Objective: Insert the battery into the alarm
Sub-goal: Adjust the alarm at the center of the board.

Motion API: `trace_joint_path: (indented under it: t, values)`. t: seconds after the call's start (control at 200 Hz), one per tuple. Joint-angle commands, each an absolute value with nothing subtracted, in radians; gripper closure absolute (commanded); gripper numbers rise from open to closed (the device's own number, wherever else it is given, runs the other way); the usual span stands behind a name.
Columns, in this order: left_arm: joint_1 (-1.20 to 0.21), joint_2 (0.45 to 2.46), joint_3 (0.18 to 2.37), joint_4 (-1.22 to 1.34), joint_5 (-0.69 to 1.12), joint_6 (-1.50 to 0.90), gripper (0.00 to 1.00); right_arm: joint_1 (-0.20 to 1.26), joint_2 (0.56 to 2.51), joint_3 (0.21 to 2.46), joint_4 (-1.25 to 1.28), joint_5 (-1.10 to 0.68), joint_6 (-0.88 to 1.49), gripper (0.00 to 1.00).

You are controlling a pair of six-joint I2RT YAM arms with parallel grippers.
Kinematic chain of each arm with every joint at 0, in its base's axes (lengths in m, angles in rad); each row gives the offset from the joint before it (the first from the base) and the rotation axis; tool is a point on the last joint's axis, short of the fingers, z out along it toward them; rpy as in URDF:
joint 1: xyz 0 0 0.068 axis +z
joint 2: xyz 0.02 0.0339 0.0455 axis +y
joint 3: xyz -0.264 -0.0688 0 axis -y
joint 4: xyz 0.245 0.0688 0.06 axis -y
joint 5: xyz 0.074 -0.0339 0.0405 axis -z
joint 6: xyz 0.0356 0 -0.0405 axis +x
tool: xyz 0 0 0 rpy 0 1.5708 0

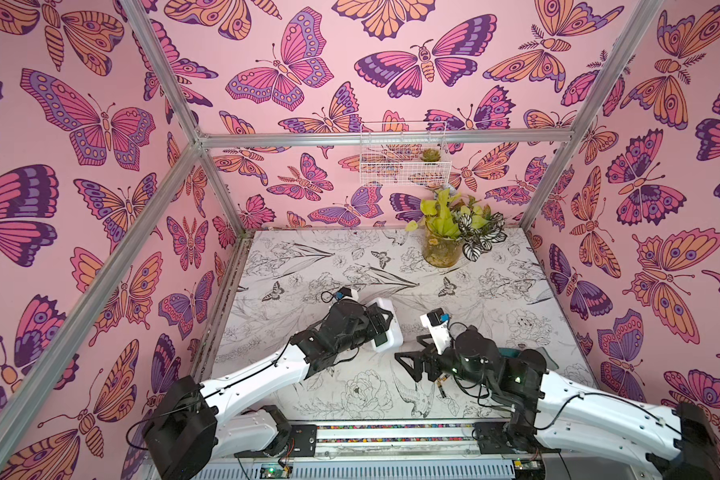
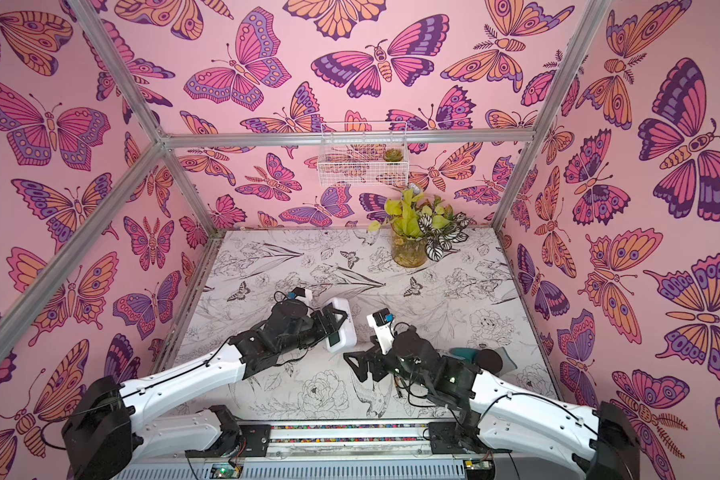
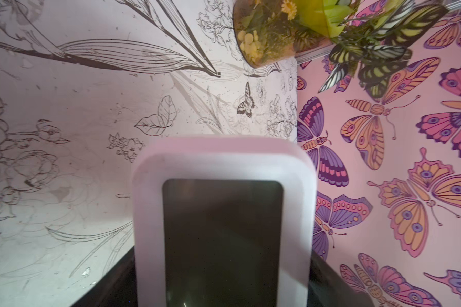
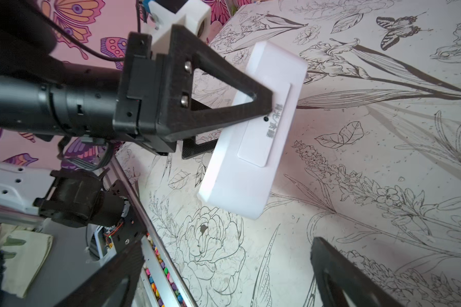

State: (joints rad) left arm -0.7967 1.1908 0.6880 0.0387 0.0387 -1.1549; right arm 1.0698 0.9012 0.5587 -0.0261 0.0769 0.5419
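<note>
My left gripper [image 1: 384, 327] is shut on the alarm [image 1: 393, 309], a white rounded-rectangle clock held well above the table in both top views. The dark screen and white frame [image 3: 224, 159] face the left wrist camera, with black fingers [image 3: 330, 279] on both sides. In the right wrist view the alarm's [image 4: 250, 170] white edge with a long flat button shows, with a left finger [image 4: 224, 87] pressed on it. My right gripper [image 1: 412, 352] stands open and empty just right of the alarm. A small dark-and-gold cylinder [image 1: 441, 384], seemingly the battery, lies under my right arm.
A teal glove [image 2: 510, 359] lies on the table behind my right arm. A glass jar of plants [image 1: 441, 251] stands at the back right, with a white wire basket [image 1: 404, 156] on the wall above it. A metal rail [image 1: 391, 432] runs along the front edge.
</note>
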Motion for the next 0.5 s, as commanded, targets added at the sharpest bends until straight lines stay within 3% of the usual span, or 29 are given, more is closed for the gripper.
trace_joint_path:
  t: [0.0,0.115,0.496]
  values:
    - [-0.792,1.184,0.66,0.142,0.077,-1.206,0.28,1.104,0.966,0.62,-0.052,0.239,0.538,0.01]
    - [-0.792,1.184,0.645,0.173,0.094,-1.228,0.29,1.104,1.016,0.642,-0.036,0.27,0.557,0.02]
    - [-0.793,1.166,0.629,0.203,0.11,-1.265,0.3,1.107,1.114,0.687,0.016,0.232,0.583,0.39]
